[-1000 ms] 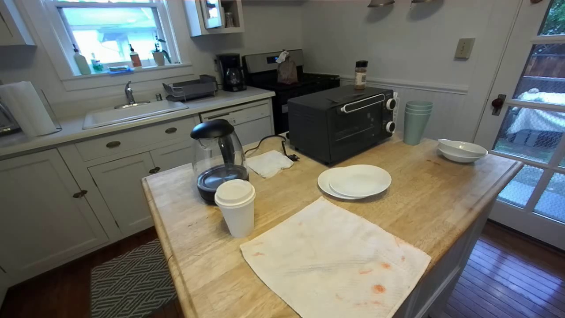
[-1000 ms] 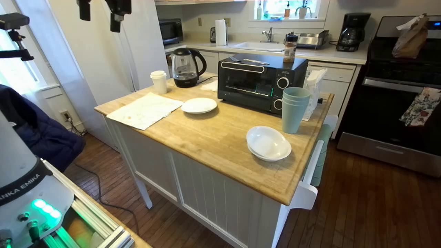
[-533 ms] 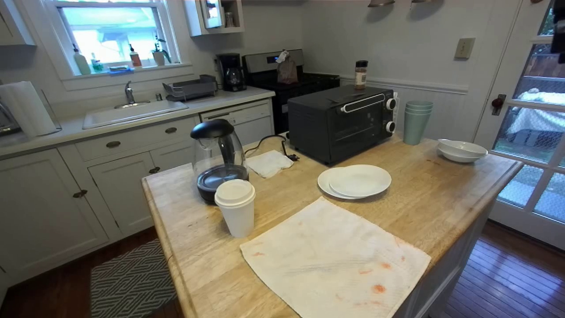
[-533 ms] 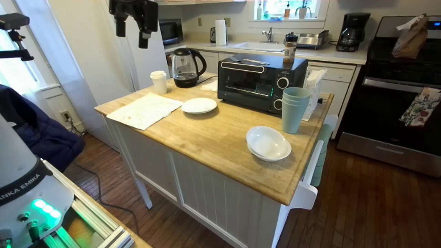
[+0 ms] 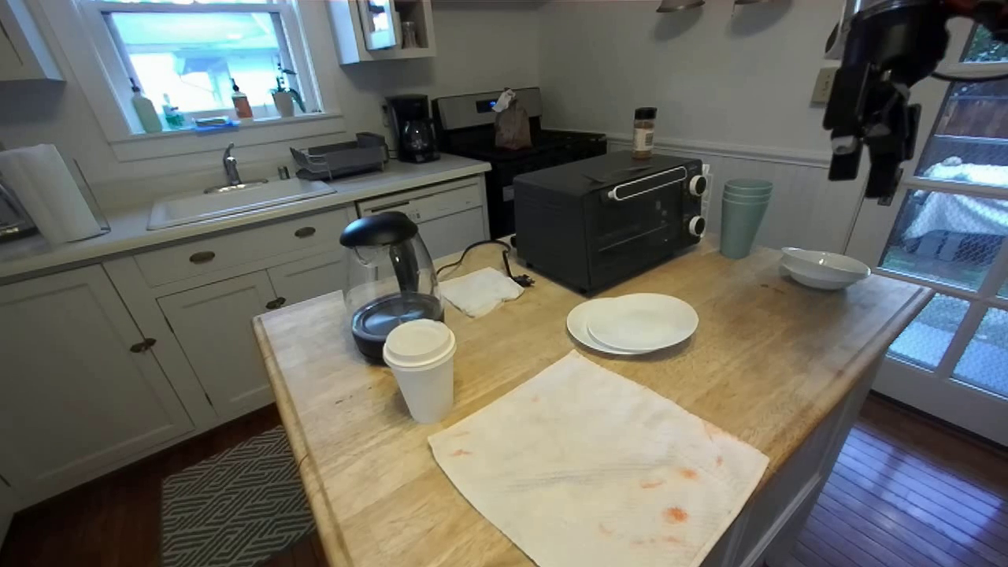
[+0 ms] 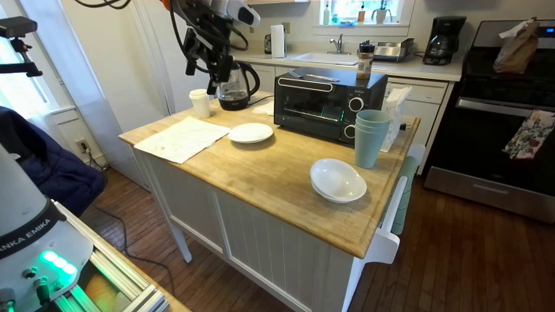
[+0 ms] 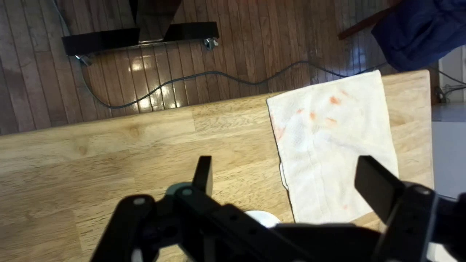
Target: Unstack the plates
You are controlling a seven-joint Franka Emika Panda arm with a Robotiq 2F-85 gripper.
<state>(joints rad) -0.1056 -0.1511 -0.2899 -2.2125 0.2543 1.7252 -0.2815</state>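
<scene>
Two white plates lie stacked on the wooden island top. The upper plate (image 5: 646, 323) sits off-centre on the lower plate (image 5: 579, 329), whose rim shows on one side. In an exterior view the stack (image 6: 250, 132) looks like one disc. In the wrist view only a white plate edge (image 7: 263, 217) shows; the gripper body hides the rest. My gripper (image 7: 284, 171) is open and empty, its fingers wide apart. It hangs high above the island, touching nothing, and shows in both exterior views (image 5: 864, 177) (image 6: 201, 80).
A stained white cloth (image 5: 591, 465) lies beside the plates. A lidded white cup (image 5: 423, 382), a glass kettle (image 5: 394, 291) and a black toaster oven (image 5: 606, 224) stand around them. Stacked green cups (image 6: 371, 138) and white bowls (image 6: 338, 178) are towards the far end.
My gripper has come down and inward over the island, entering the exterior view where it was out of frame one second ago. The plates and other objects have not moved.
</scene>
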